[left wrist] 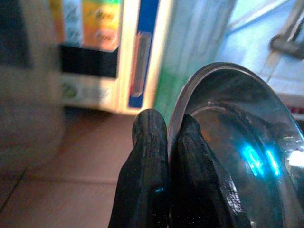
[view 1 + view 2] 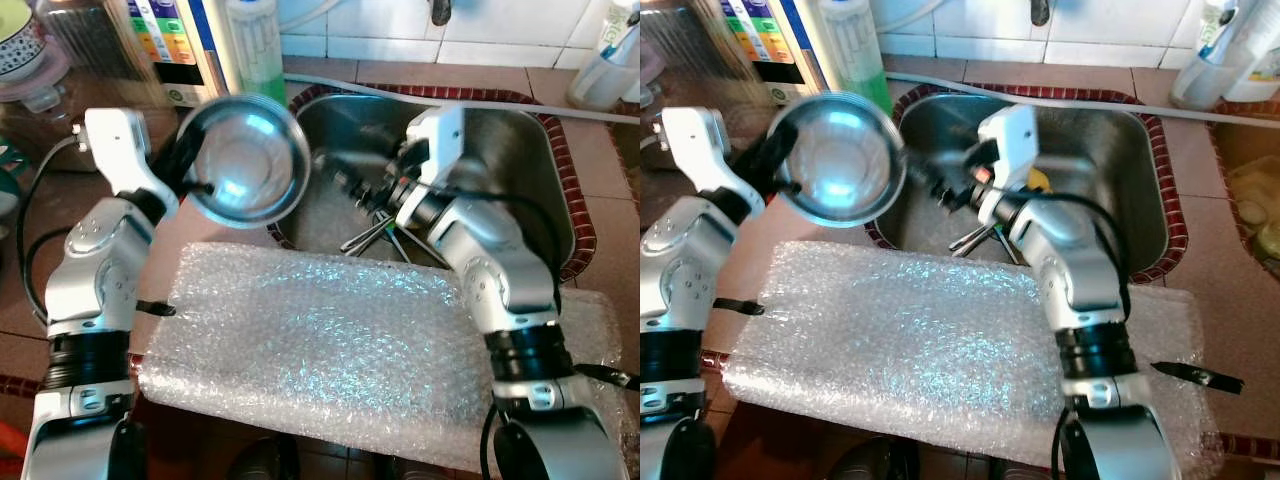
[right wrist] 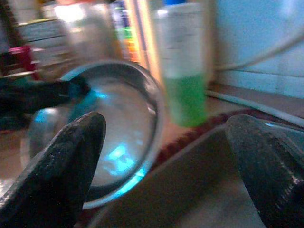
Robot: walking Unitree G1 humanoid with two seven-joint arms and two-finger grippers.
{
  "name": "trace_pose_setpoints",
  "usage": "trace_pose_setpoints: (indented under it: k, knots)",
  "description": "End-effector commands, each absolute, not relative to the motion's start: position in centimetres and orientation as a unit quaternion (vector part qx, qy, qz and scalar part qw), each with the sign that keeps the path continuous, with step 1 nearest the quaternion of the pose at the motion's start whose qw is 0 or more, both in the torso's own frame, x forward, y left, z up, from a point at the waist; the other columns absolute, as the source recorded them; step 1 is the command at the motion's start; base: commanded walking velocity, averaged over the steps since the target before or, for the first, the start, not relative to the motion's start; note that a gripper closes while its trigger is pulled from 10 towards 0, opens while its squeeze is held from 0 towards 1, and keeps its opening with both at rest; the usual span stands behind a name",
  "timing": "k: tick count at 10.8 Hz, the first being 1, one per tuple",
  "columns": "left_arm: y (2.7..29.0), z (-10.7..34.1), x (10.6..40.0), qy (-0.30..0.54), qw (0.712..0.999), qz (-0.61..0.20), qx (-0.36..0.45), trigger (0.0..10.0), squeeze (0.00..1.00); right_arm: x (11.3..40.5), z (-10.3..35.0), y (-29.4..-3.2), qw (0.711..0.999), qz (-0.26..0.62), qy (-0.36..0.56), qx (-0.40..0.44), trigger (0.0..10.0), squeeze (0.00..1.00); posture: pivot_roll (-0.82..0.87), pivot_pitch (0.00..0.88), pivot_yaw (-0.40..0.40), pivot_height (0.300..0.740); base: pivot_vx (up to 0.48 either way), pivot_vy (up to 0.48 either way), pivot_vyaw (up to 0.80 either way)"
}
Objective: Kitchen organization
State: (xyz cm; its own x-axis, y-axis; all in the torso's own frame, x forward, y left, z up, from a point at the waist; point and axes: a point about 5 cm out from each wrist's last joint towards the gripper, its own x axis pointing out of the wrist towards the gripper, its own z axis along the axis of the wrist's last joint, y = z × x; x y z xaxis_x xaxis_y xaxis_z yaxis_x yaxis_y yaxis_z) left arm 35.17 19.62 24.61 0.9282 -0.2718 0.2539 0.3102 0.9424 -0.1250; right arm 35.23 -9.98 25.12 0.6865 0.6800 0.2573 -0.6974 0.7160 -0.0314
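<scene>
Bubble wrap [image 2: 320,330] below; left hand [image 1: 164,142] grips bowl [image 2: 245,158]

The carton's [image 2: 172,45] coloured label is printed — but too blurred to read.

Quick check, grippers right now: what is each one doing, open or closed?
Left gripper: closed on the rim of the steel bowl, held up beside the sink.
Right gripper: open, holding nothing, above the sink, facing the bowl.

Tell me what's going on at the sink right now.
The left tool is pinching the rim of a steel bowl, holding it up beside the sink. The right tool is open over the basin, pointing toward the bowl. Some utensils lie in the sink, and bubble wrap covers the counter in front.
</scene>
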Motion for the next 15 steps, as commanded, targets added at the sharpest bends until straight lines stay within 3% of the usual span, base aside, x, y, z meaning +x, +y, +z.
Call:
trace_pose_setpoints:
  k: [1, 7, 8, 9, 15]
  knots:
    - [19.1, 25.8, 34.9, -0.149, 0.973, -0.158, -0.08, 0.0, 0.0, 35.5, 25.3, -10.1, 0.922, 0.362, -0.128, 0.041, 10.0, 0.0, -0.05, 0.254, 0.097, 0.74, 0.0, 0.0, 0.0]
    - [13.9, 26.8, 33.8, -0.189, 0.937, -0.272, -0.111, 0.0, 0.0, 36.1, 24.6, -10.1, 0.924, 0.355, -0.104, 0.095, 10.0, 0.0, -0.04, 0.254, 0.095, 0.74, 0.0, 0.0, 0.0]
    - [13.6, 27.0, 33.7, -0.192, 0.933, -0.282, -0.116, 0.0, 0.0, 36.2, 24.5, -10.2, 0.926, 0.35, -0.1, 0.1, 1.3, 0.0, -0.05, 0.254, 0.097, 0.74, 0.0, 0.0, 0.0]
    - [13.4, 27.0, 33.6, -0.194, 0.931, -0.286, -0.118, 0.0, 0.0, 36.2, 24.5, -10.3, 0.927, 0.345, -0.1, 0.103, 0.0, 0.0, -0.05, 0.254, 0.098, 0.74, 0.0, 0.0, 0.0]
    - [12.8, 26.7, 33.5, -0.193, 0.927, -0.299, -0.117, 0.0, 0.0, 36.5, 24.9, -10.6, 0.929, 0.334, -0.095, 0.126, 0.0, 0.0, -0.05, 0.244, 0.099, 0.74, 0.0, 0.0, 0.0]
